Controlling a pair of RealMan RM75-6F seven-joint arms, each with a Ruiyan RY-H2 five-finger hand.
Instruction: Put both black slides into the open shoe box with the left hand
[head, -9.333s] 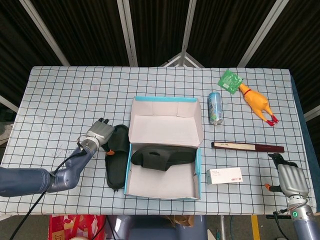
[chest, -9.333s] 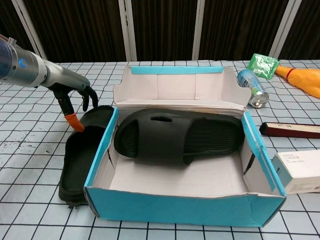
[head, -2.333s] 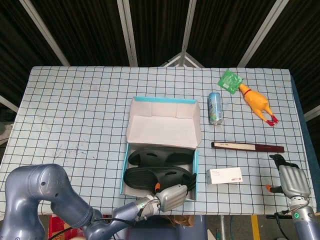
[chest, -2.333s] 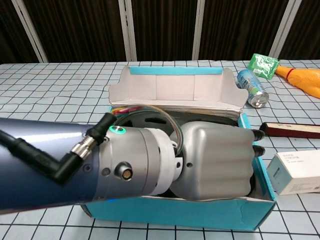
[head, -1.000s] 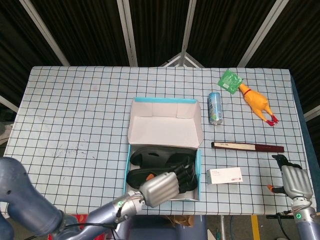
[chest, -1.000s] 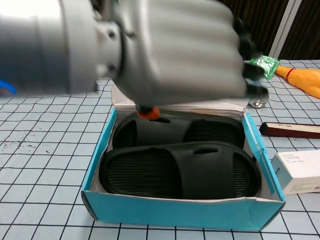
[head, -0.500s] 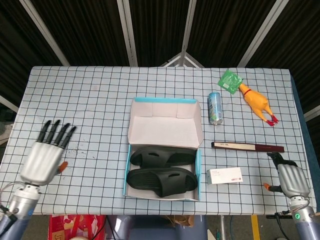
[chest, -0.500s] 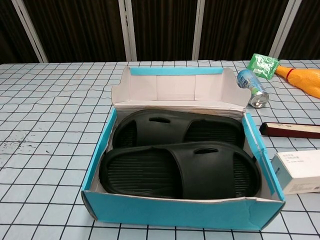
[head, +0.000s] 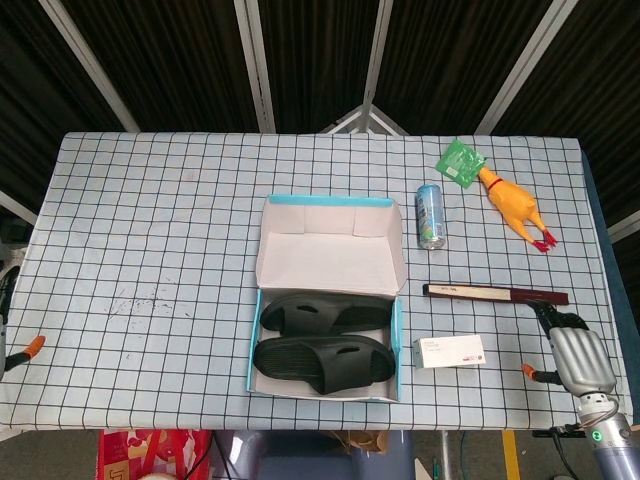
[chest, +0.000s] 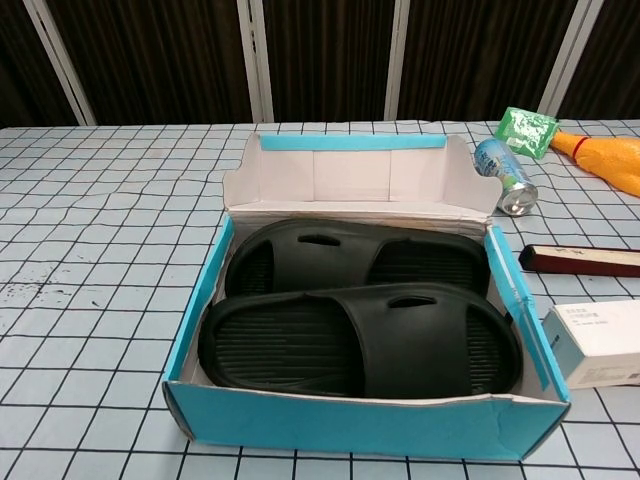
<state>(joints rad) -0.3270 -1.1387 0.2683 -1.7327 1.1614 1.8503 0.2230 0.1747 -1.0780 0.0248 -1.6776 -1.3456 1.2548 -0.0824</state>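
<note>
Both black slides lie in the shoe box at frame centre; the right hand, lower right, holds nothing, its finger spread unclear.

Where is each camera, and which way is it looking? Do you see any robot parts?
Head view: sits high, looking steeply down on the whole checked tablecloth; the grey right hand shows at the bottom right, and an orange tip of the left hand at the left edge.
Chest view: sits low at the near table edge, looking across at the open blue shoe box; no robot part shows.
Shared: the box, both black slides, the blue drink can and the yellow rubber chicken.
</note>
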